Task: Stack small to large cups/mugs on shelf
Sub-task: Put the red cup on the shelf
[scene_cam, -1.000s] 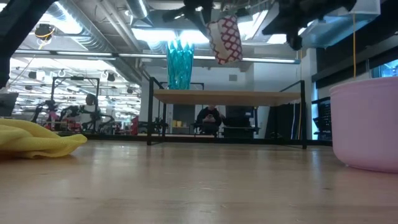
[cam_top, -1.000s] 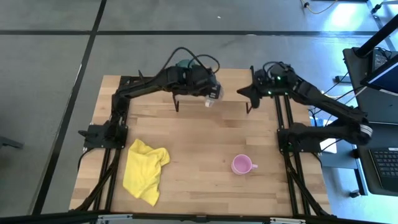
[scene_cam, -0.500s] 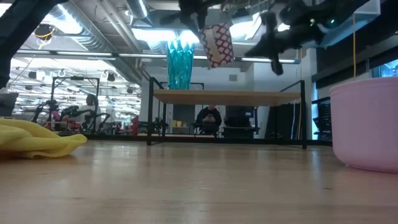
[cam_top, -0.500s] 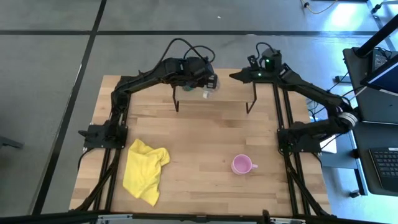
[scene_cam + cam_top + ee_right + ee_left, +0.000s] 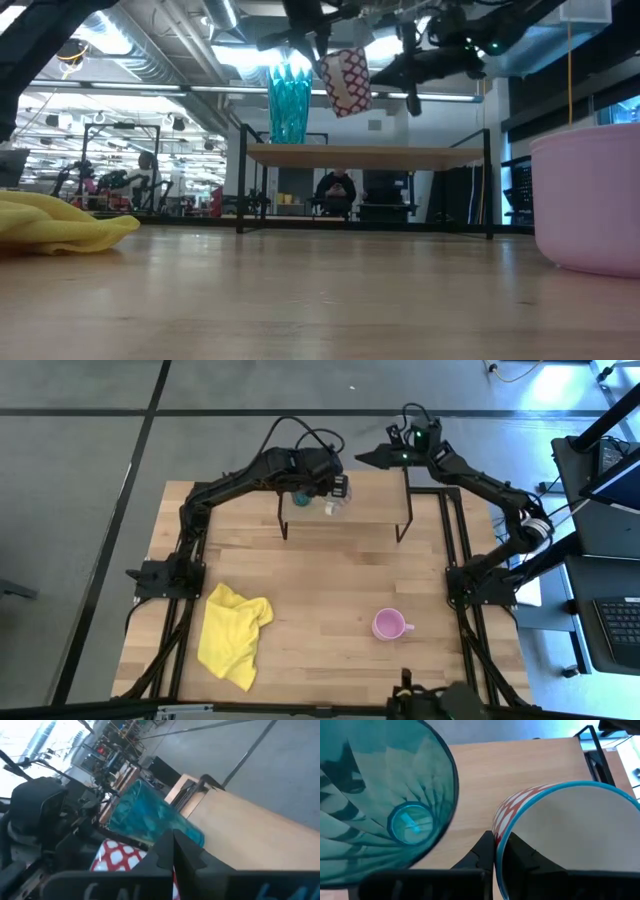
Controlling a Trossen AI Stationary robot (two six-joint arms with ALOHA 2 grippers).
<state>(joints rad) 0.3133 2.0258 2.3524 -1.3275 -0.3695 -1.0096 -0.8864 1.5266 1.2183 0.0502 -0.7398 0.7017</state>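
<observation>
A butcher-block table (image 5: 330, 595) stands on a grey floor crossed by dark lines; behind it, the low view opens onto a lit workshop with a seated person (image 5: 338, 192). On the table lie a yellow cloth (image 5: 233, 633) and a pink mug (image 5: 389, 625). Above the raised shelf (image 5: 375, 510), the left gripper (image 5: 495, 851) pinches the rim of a red-and-white patterned mug (image 5: 346, 81), held in the air just beside the teal tumbler (image 5: 289, 102). Only the left wrist view looks into both vessels. The right gripper (image 5: 362, 458), fingers pressed together, hangs past the shelf's far edge.
</observation>
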